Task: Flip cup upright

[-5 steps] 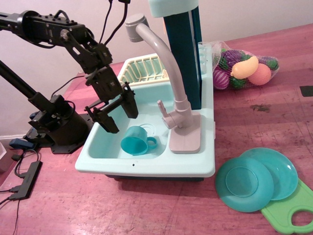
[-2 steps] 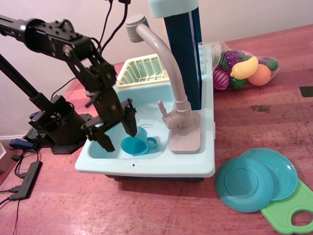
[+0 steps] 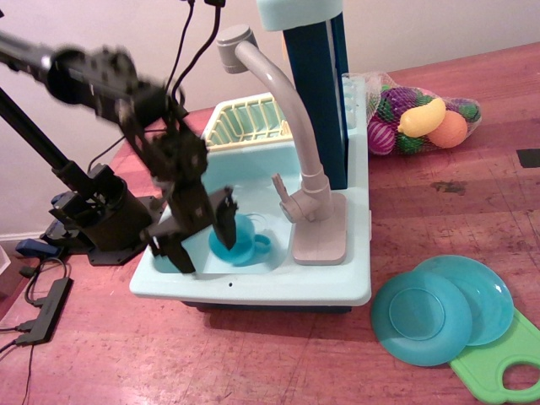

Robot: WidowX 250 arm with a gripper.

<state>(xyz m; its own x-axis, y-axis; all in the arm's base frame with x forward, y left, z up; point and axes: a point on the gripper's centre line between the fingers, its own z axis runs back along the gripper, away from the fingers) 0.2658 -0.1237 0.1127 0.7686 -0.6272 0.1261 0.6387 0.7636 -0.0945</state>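
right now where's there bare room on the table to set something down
Free: the red table between the fruit bag and teal plates, and the front strip left of the teal plates. Crowded: the basin, where the gripper meets the cup.

Pale blue toy sink [image 3: 253, 283] on a reddish wooden worktop [image 3: 422, 202], with grey faucet [image 3: 283, 110] and cream drying rack [image 3: 245, 118]. Mesh bag of toy fruit [image 3: 422, 118] behind; two overlapping teal plates [image 3: 443, 308] beside a green cutting board [image 3: 502, 363].
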